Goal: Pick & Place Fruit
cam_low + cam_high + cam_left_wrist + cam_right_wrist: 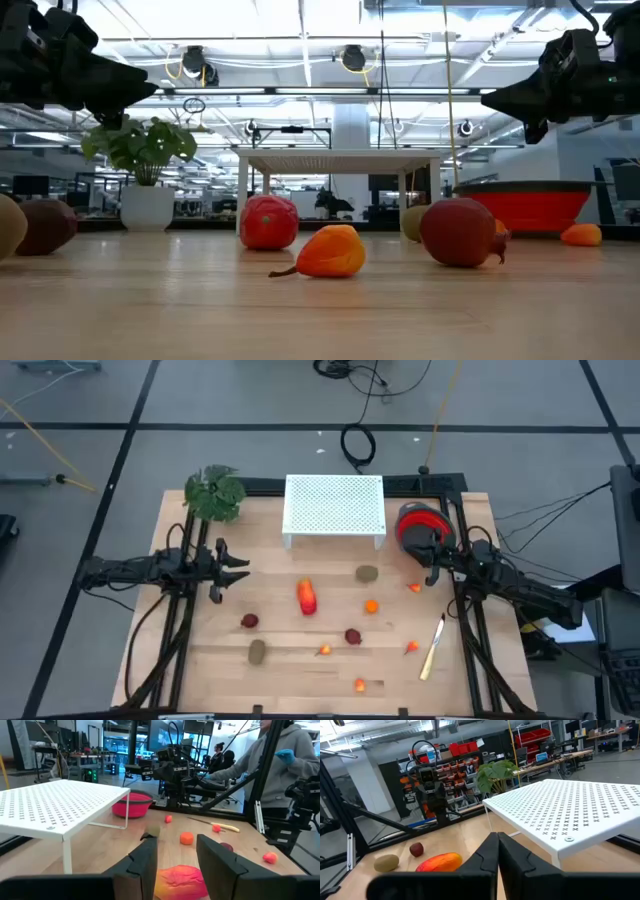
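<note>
While both arms hang over the wooden table (pixel 200 660), the high view scatters the fruit (pixel 307 598) across mid-frame below a perforated white rack (pixel 334 506), left gripper (pixel 238 568) at left, right gripper (pixel 432 573) at right beside a red bowl (pixel 412 520). Low view: smooth rounded fruit fills the centre. Left wrist view: jaws apart. Right wrist view: jaws together, empty.

On my light wooden table (pixel 200 650) a white perforated metal shelf on thin legs (pixel 334 506) stands at the far middle. A red round bowl (pixel 418 524) sits just beside it on my right, a leafy green potted plant (pixel 214 493) occupies the far left corner, and a pale-handled knife (pixel 432 648) lies near the right edge.
</note>
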